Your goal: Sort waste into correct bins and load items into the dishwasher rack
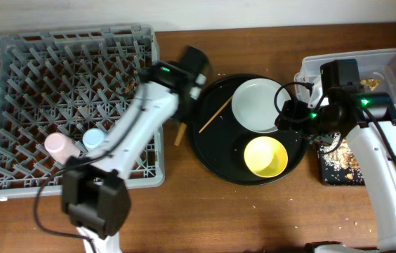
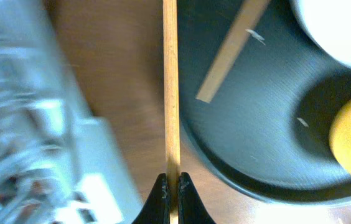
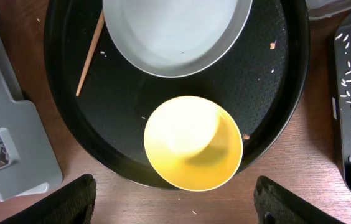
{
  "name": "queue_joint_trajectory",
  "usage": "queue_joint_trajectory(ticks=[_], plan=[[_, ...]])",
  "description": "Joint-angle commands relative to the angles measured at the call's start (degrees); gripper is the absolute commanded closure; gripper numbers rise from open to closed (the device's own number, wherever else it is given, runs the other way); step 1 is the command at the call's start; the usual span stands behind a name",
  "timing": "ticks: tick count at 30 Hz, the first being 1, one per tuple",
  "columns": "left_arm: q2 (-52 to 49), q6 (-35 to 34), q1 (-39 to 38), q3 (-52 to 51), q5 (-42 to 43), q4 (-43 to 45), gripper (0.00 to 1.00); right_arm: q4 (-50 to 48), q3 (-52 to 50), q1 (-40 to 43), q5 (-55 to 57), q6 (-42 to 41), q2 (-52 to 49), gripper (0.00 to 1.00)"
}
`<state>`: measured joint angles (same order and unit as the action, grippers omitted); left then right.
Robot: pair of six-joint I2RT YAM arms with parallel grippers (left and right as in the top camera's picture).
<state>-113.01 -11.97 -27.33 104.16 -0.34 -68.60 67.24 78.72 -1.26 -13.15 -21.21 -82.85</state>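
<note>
My left gripper (image 2: 172, 186) is shut on a thin wooden chopstick (image 2: 171, 93), held over the bare table between the grey dishwasher rack (image 1: 15, 56) and the round black tray (image 1: 212, 151). A second chopstick (image 1: 215, 114) lies on that tray beside the pale plate (image 1: 256, 105) and the yellow bowl (image 1: 266, 156). A pink cup (image 1: 57, 145) and a light-blue cup (image 1: 93, 138) stand in the rack. My right gripper (image 3: 175, 205) is open and empty, above the table at the tray's edge next to the yellow bowl (image 3: 193, 143). The plate also shows in the right wrist view (image 3: 175, 31).
A clear plastic tub (image 1: 394, 63) holding some brown bits stands at the far right. A shallow black rectangular tray (image 1: 338, 165) scattered with crumbs lies in front of it. A few crumbs lie on the round tray and table.
</note>
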Motion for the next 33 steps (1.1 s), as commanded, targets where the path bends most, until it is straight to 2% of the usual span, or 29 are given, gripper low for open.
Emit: queue_joint_trajectory(ticks=[1, 3, 6, 14, 19, 23, 27, 29, 33], plan=[[0.72, -3.67, 7.23, 0.76, -2.69, -0.04, 1.0, 0.0, 0.02, 0.15, -0.13, -0.26, -0.02, 0.18], [0.85, -3.61, 9.49, 0.79, -1.7, -0.09, 1.0, 0.0, 0.02, 0.15, -0.13, -0.26, -0.02, 0.18], [0.96, -5.97, 11.61, 0.79, -5.84, 1.09, 1.0, 0.0, 0.02, 0.15, -0.13, -0.26, -0.02, 0.18], [0.66, -6.23, 15.67, 0.79, -5.73, 4.7, 1.0, 0.0, 0.02, 0.15, -0.13, -0.26, -0.02, 0.18], [-2.08, -3.54, 14.03, 0.76, -4.87, 4.46, 0.93, -0.13, 0.02, 0.15, -0.13, -0.28, -0.02, 0.18], [-4.35, -0.2, 11.17, 0.76, -5.11, 4.33, 0.94, -0.04, 0.02, 0.15, -0.13, -0.26, -0.02, 0.18], [-5.44, -2.36, 10.58, 0.74, -7.5, 4.07, 0.92, 0.04, 0.02, 0.15, -0.13, -0.26, -0.02, 0.18], [-5.44, -2.6, 10.67, 0.76, -7.45, 4.48, 0.89, 0.02, 0.02, 0.15, -0.13, -0.26, -0.02, 0.18], [-5.27, -2.56, 10.64, 0.87, -5.81, 4.5, 0.89, 0.02, 0.02, 0.15, -0.15, -0.26, -0.02, 0.18]])
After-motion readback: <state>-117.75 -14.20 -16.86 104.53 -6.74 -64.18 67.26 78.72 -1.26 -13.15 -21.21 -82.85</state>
